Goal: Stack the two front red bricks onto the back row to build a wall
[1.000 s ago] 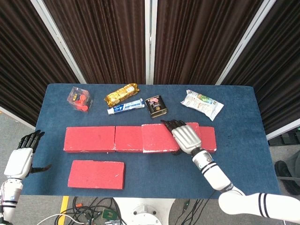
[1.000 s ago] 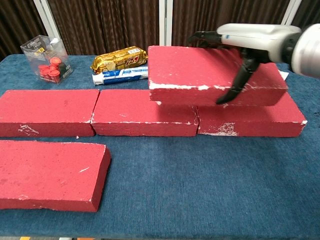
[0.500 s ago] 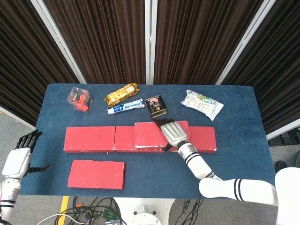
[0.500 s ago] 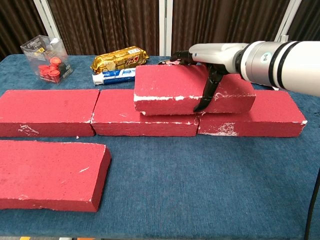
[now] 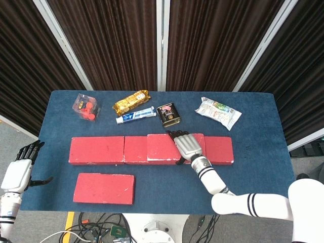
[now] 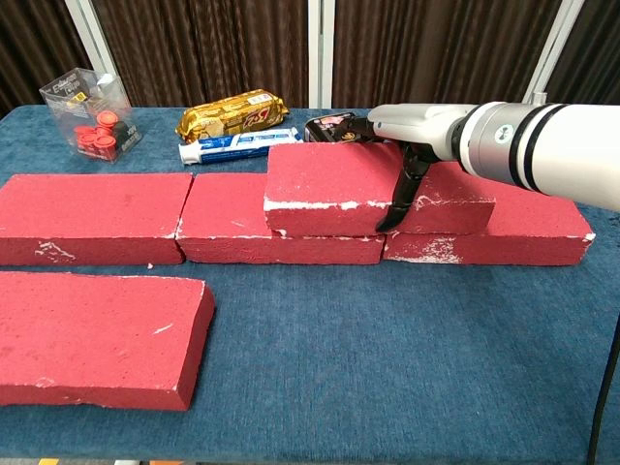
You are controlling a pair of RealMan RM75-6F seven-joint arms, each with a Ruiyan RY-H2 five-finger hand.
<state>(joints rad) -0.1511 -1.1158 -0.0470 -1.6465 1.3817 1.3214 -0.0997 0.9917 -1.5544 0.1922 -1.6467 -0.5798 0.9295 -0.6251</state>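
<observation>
A back row of red bricks runs across the table. On top of it, over the seam between the middle and right bricks, lies a second-layer red brick. My right hand grips this brick, palm on top and thumb down its front face. One more red brick lies flat at the front left. My left hand hangs off the table's left edge, fingers apart and holding nothing.
Along the back stand a clear box of red caps, a gold packet, a toothpaste box, a black tin and a white snack bag. Cables lie below the table's front edge.
My right hand has carried the upper brick leftward and lowered it onto the back row. It now sits flat on the bricks. The left hand has barely moved.
</observation>
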